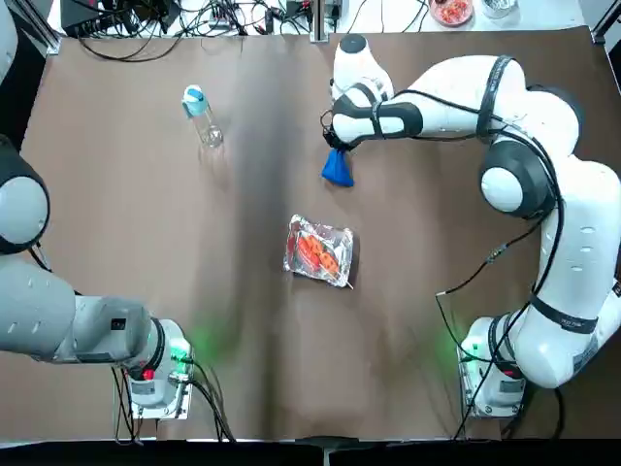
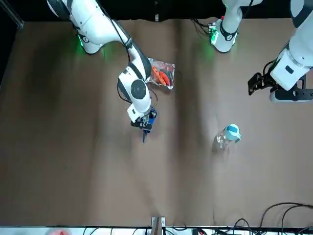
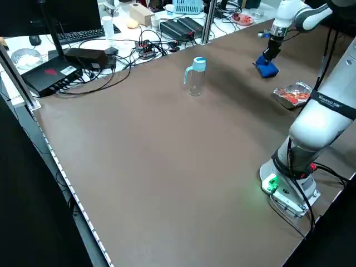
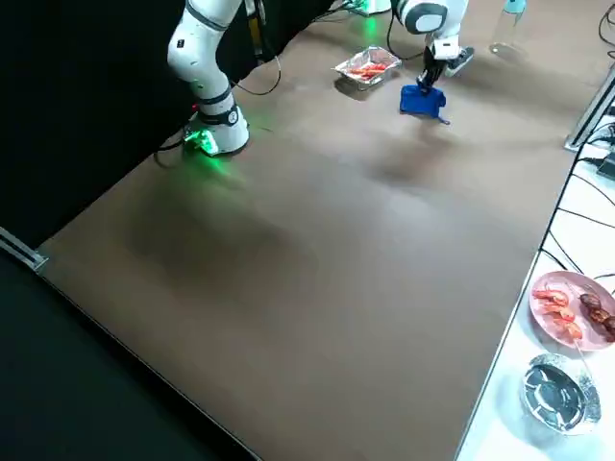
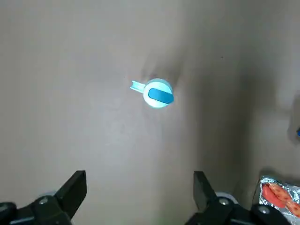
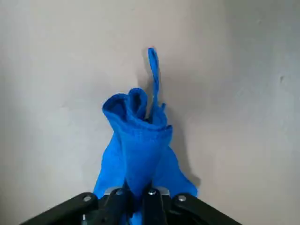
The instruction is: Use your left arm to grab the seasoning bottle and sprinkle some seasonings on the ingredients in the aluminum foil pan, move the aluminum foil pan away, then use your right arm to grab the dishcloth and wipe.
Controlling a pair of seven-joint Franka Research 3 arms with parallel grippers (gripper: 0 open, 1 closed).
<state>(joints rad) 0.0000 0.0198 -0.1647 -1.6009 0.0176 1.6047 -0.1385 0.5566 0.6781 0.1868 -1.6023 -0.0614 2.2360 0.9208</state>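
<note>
Two end effectors show: the right end effector (image 6: 136,199) pinches a bunched royal-blue dishcloth (image 1: 338,168) hanging onto the brown counter (image 1: 146,252), beyond the shiny foil pan (image 1: 320,252) of orange-red ingredients (image 1: 318,254). Left end effector (image 5: 139,190) gapes empty above the upright blue-capped clear seasoning bottle (image 1: 201,116).

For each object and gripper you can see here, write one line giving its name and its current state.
Seasoning bottle: upright on the table, cap on, not held.
Aluminum foil pan: on the table, holding orange-red ingredients.
Dishcloth: bunched, pinched by the right gripper.
Right gripper: shut on the dishcloth.
Left gripper: open, empty, above the table.
</note>
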